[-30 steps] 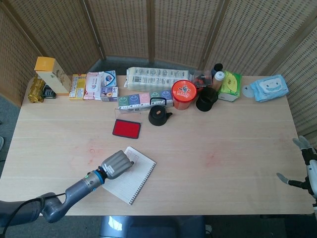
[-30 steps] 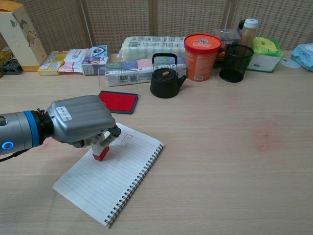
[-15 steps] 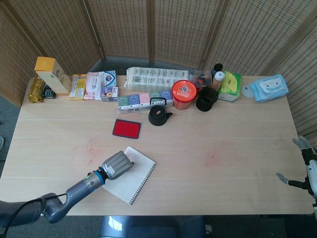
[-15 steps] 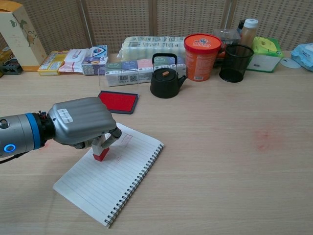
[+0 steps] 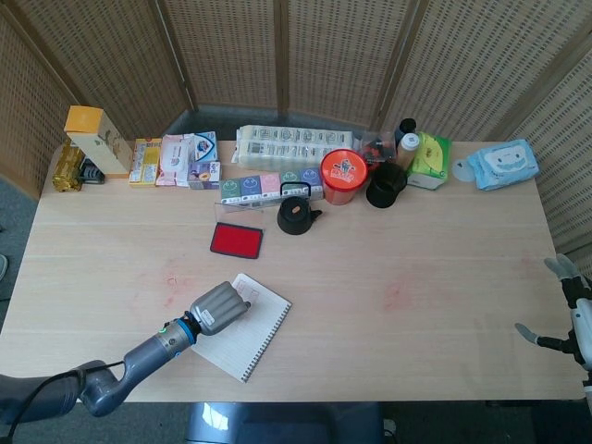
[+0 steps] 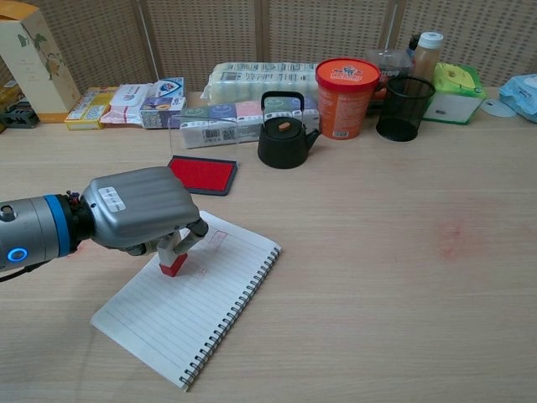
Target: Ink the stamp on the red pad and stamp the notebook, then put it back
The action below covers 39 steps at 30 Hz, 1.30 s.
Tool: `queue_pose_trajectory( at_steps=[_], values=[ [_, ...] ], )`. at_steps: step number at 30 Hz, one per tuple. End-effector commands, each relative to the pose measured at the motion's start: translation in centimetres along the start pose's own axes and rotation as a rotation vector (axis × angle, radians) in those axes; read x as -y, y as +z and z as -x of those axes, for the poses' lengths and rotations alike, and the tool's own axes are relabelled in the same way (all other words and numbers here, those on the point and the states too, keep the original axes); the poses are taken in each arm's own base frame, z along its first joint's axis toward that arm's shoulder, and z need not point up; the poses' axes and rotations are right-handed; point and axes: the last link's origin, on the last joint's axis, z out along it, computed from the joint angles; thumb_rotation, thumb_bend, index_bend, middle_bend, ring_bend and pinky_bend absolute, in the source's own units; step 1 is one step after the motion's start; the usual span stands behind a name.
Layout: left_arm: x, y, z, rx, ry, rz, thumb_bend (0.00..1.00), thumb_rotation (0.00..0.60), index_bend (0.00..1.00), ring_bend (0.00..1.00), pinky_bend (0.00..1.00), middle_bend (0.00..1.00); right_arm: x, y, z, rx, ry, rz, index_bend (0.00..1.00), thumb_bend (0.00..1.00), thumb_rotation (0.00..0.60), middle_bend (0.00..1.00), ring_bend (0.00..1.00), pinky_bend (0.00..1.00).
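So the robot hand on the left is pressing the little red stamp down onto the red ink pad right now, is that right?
Not quite. The left robot hand does hold the red stamp, but it is pressing it onto the spiral notebook, not the red ink pad, which lies apart, further back on the table. The chest view shows this plainly.

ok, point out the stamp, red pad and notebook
stamp (image 6: 174, 264), chest view, its red base.
red pad (image 6: 201, 174), chest view, middle of the ink surface.
notebook (image 6: 197, 312), chest view, bare lined page.
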Motion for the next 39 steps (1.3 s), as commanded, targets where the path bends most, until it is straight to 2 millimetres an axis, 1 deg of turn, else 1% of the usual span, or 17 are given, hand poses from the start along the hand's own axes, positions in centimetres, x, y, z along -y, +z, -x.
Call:
queue_pose_trajectory(
  at_steps=[1, 6, 8, 9, 11, 15, 17, 19, 23, 26, 30, 31, 34, 36, 37, 39],
  values=[
    [0.0, 0.0, 0.0, -0.001, 0.000, 0.000, 0.40, 0.600, 0.64, 1.00, 1.00, 1.00, 0.0, 0.0, 0.0, 0.001, 0.000, 0.000, 0.00, 0.08, 0.600, 0.00, 0.00, 0.00],
    [0.1, 0.0, -0.2, -0.008, 0.001, -0.005, 0.40, 0.600, 0.64, 1.00, 1.00, 1.00, 0.0, 0.0, 0.0, 0.002, 0.000, 0.000, 0.00, 0.08, 0.600, 0.00, 0.00, 0.00],
    [0.4, -0.1, -0.6, -0.023, 0.003, -0.013, 0.40, 0.600, 0.64, 1.00, 1.00, 1.00, 0.0, 0.0, 0.0, 0.002, 0.000, -0.001, 0.00, 0.08, 0.600, 0.00, 0.00, 0.00],
    [0.9, -0.2, -1.5, -0.061, 0.008, -0.033, 0.40, 0.600, 0.64, 1.00, 1.00, 1.00, 0.1, 0.0, 0.1, 0.003, 0.000, -0.002, 0.00, 0.08, 0.600, 0.00, 0.00, 0.00],
    [1.4, -0.5, -2.4, -0.087, 0.011, -0.045, 0.40, 0.600, 0.64, 1.00, 1.00, 1.00, 0.1, 0.0, 0.1, 0.004, -0.002, -0.003, 0.00, 0.08, 0.600, 0.00, 0.00, 0.00],
    [3.1, -1.5, -5.3, -0.167, 0.014, -0.094, 0.40, 0.600, 0.64, 1.00, 1.00, 1.00, 0.2, -0.1, 0.2, 0.007, -0.004, -0.008, 0.00, 0.08, 0.600, 0.00, 0.00, 0.00],
    [3.8, -1.9, -6.3, -0.193, 0.011, -0.116, 0.40, 0.600, 0.64, 1.00, 1.00, 1.00, 0.2, -0.1, 0.2, 0.006, -0.004, -0.008, 0.00, 0.08, 0.600, 0.00, 0.00, 0.00],
    [4.6, -2.2, -7.2, -0.213, 0.004, -0.144, 0.40, 0.600, 0.64, 1.00, 1.00, 1.00, 0.2, -0.1, 0.1, 0.004, -0.003, -0.009, 0.00, 0.08, 0.600, 0.00, 0.00, 0.00],
    [6.3, -2.8, -7.8, -0.218, -0.025, -0.195, 0.40, 0.600, 0.64, 1.00, 1.00, 1.00, 0.2, -0.2, 0.1, 0.002, -0.001, -0.008, 0.00, 0.08, 0.600, 0.00, 0.00, 0.00],
    [7.5, -3.1, -7.4, -0.196, -0.049, -0.234, 0.40, 0.600, 0.64, 1.00, 1.00, 1.00, 0.2, -0.2, 0.0, 0.002, 0.001, -0.008, 0.00, 0.08, 0.600, 0.00, 0.00, 0.00],
    [9.2, -3.4, -5.1, -0.114, -0.082, -0.289, 0.40, 0.600, 0.64, 1.00, 1.00, 1.00, 0.2, -0.2, 0.1, 0.005, -0.001, -0.010, 0.00, 0.08, 0.600, 0.00, 0.00, 0.00],
    [9.4, -3.4, -4.7, -0.103, -0.085, -0.295, 0.40, 0.600, 0.64, 1.00, 1.00, 1.00, 0.2, -0.2, 0.1, 0.006, -0.001, -0.010, 0.00, 0.08, 0.600, 0.00, 0.00, 0.00],
    [9.9, -3.6, -2.7, -0.041, -0.115, -0.320, 0.40, 0.600, 0.64, 1.00, 1.00, 1.00, 0.3, -0.2, 0.2, 0.009, -0.005, -0.011, 0.00, 0.08, 0.600, 0.00, 0.00, 0.00],
    [10.1, -3.7, -1.9, -0.020, -0.122, -0.331, 0.40, 0.600, 0.64, 1.00, 1.00, 1.00, 0.3, -0.1, 0.3, 0.012, -0.006, -0.011, 0.00, 0.08, 0.600, 0.00, 0.00, 0.00],
    [10.3, -3.8, -1.1, 0.007, -0.133, -0.341, 0.40, 0.600, 0.64, 1.00, 1.00, 1.00, 0.3, -0.1, 0.3, 0.013, -0.007, -0.011, 0.00, 0.08, 0.600, 0.00, 0.00, 0.00],
    [10.5, -3.7, -0.1, 0.036, -0.135, -0.350, 0.40, 0.600, 0.64, 1.00, 1.00, 1.00, 0.3, -0.1, 0.4, 0.015, -0.010, -0.010, 0.00, 0.08, 0.600, 0.00, 0.00, 0.00]
  ],
)
